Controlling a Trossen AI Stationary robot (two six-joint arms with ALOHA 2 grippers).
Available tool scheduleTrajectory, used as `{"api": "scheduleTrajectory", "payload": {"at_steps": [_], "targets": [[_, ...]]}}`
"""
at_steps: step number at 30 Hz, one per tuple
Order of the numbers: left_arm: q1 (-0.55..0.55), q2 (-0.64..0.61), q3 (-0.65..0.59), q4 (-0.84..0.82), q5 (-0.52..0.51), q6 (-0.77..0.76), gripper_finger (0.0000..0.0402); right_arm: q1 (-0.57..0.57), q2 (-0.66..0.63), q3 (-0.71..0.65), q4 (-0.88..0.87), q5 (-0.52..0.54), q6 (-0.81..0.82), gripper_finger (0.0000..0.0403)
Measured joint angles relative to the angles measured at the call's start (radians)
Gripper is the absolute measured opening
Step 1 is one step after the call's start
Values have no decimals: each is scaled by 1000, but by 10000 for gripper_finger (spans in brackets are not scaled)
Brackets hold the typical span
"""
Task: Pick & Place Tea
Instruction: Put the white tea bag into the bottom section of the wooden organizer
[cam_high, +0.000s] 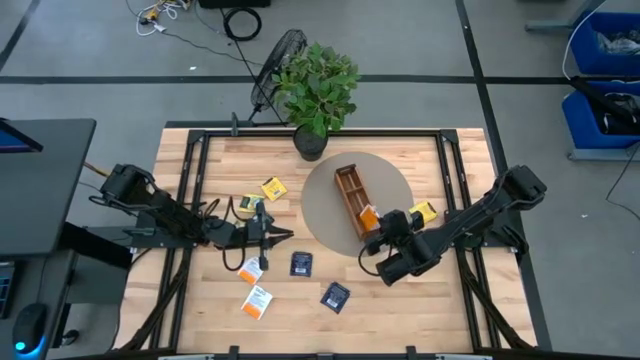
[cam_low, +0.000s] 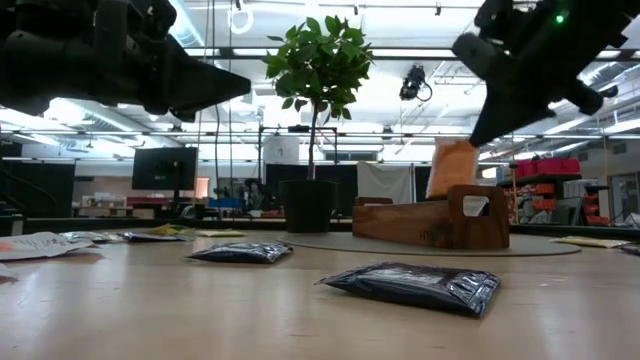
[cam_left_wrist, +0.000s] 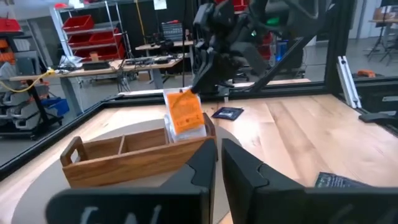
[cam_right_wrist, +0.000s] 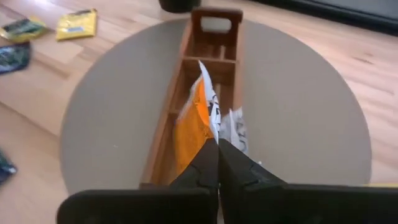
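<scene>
- Your right gripper (cam_right_wrist: 217, 144) is clenched on the top edge of an orange-and-white sachet (cam_right_wrist: 193, 124), with its fingers (cam_right_wrist: 239, 171) pressed tight together over it.
- You hold that sachet upright, its lower part down inside the wooden tray (cam_high: 354, 200), in the end compartment nearest the right gripper; a second, white-faced sachet (cam_right_wrist: 235, 129) stands just beside it in the same compartment.
- The tray lies on a round grey mat (cam_high: 325, 215) at the middle of the table (cam_high: 200, 300), one end towards the potted plant (cam_high: 316, 85).
- In the low view you see the orange sachet sticking up above the tray's end wall under the right gripper.
- Your left gripper (cam_high: 285, 236) hovers above the table left of the mat, pointed at the tray; its fingers (cam_left_wrist: 205, 165) stand almost together with only a thin gap, and nothing sits between them.
- Loose tea on the table: a yellow sachet (cam_high: 273, 188) near the mat's left edge, another yellow sachet (cam_high: 423, 212) by the right arm, two dark navy sachets (cam_high: 301, 264) (cam_high: 335, 296) towards the near edge, and two orange-and-white sachets (cam_high: 251, 269) (cam_high: 257, 301) below the left gripper.
- One more sachet (cam_high: 248, 205) lies partly under the left arm; you cannot tell its colours for certain.
</scene>
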Motion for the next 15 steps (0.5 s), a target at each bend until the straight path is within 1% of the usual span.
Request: {"api": "scheduleTrajectory", "payload": {"at_steps": [3, 8, 11, 15], "targets": [[4, 0, 0, 4, 0, 3, 32, -2, 25, 0, -31, -18, 51, 0], [3, 0, 0, 15, 0, 3, 32, -3, 45, 0, -97, -18, 131, 0], [3, 0, 0, 16, 0, 8, 32, -3, 45, 0, -81, -21, 133, 0], [3, 0, 0, 15, 0, 10, 32, -3, 45, 0, -35, -41, 91, 0]]}}
